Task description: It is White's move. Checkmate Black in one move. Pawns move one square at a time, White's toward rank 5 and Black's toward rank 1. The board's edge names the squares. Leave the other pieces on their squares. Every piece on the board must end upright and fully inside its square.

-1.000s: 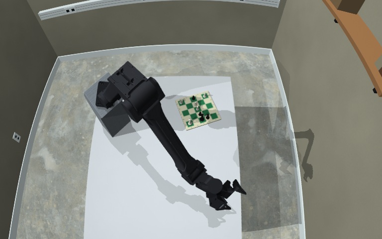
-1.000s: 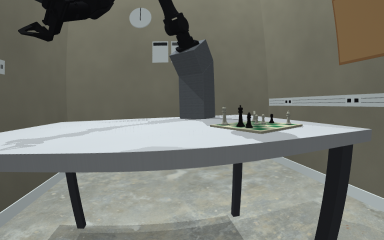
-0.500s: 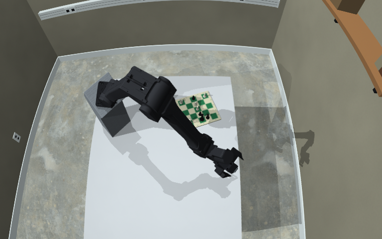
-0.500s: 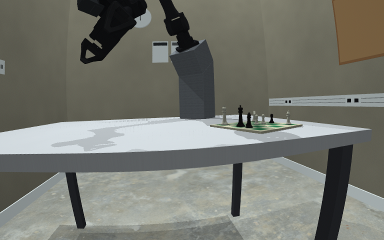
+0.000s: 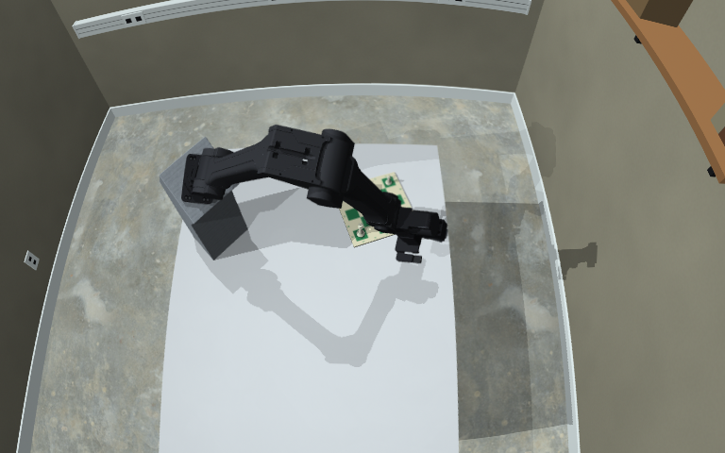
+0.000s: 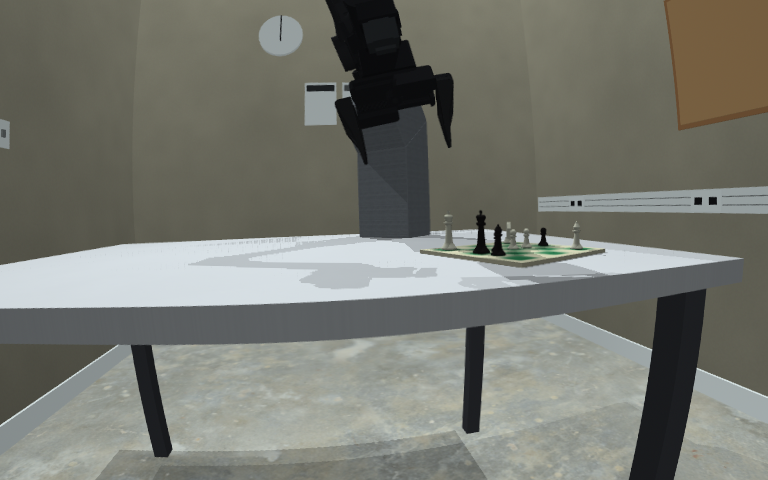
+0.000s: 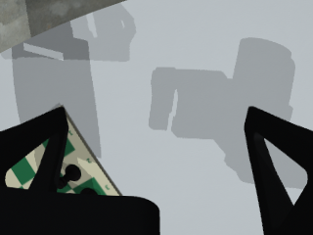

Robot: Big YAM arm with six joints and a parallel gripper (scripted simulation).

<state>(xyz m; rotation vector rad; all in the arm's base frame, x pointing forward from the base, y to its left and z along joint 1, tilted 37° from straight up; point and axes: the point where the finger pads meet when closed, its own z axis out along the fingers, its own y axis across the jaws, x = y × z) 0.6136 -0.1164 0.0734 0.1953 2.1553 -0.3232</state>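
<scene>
gripper (image 6: 396, 127) fully open, nothing between the fingers, hanging high above the table (image 6: 169, 271), fingertips pointing down. chessboard (image 6: 532, 258) lies flat near the table's far right edge, rotated so one corner faces the exterior cam. in top view the arm (image 5: 299, 165) crosses over the board and covers most of it. all visible pieces stand upright, long axes vertical: black king (image 6: 480, 232), other black pieces (image 6: 497, 240), several white pieces (image 6: 448, 232). wrist cam catches just a board corner (image 7: 81, 157) by one finger.
</scene>
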